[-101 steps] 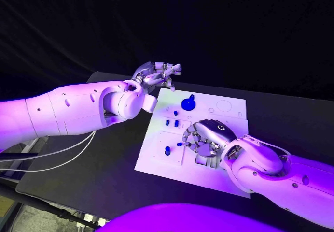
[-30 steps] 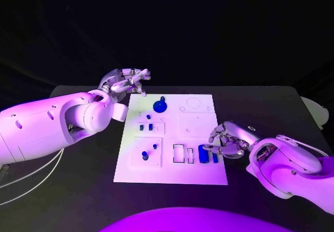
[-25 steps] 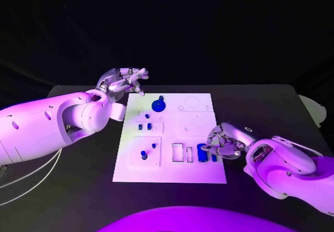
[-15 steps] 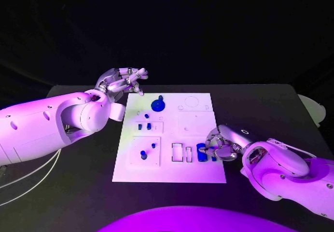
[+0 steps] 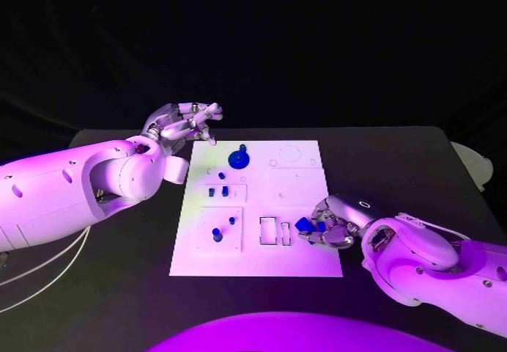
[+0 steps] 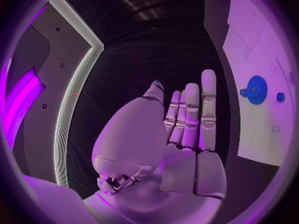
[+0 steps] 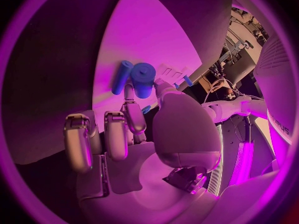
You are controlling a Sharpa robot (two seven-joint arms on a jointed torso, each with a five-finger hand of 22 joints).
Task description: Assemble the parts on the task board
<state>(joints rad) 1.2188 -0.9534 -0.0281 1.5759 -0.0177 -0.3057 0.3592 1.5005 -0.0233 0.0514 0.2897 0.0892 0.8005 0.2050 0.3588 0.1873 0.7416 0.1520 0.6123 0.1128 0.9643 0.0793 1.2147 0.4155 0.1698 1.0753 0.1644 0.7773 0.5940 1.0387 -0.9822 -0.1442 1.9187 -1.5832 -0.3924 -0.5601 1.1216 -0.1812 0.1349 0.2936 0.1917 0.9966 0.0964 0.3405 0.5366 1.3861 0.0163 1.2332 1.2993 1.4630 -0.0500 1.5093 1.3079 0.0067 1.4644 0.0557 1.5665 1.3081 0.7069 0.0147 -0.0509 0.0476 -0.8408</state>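
The right hand (image 5: 330, 223) pinches a blue cylinder part (image 7: 142, 78) over the task board (image 5: 258, 258); the left hand (image 5: 184, 122) holds nothing, fingers apart, beside the board's far corner.

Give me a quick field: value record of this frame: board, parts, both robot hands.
board: white task board in the middle of the black table
gear: blue gear on the board's far end, also seen in the left wrist view
small parts: blue pegs and another blue piece on the board's left half
left robot hand: above the table beside the board's far left corner, holding nothing, fingers extended
right robot hand: at the board's near right edge, pinching a blue cylinder
second cylinder: beside the held one
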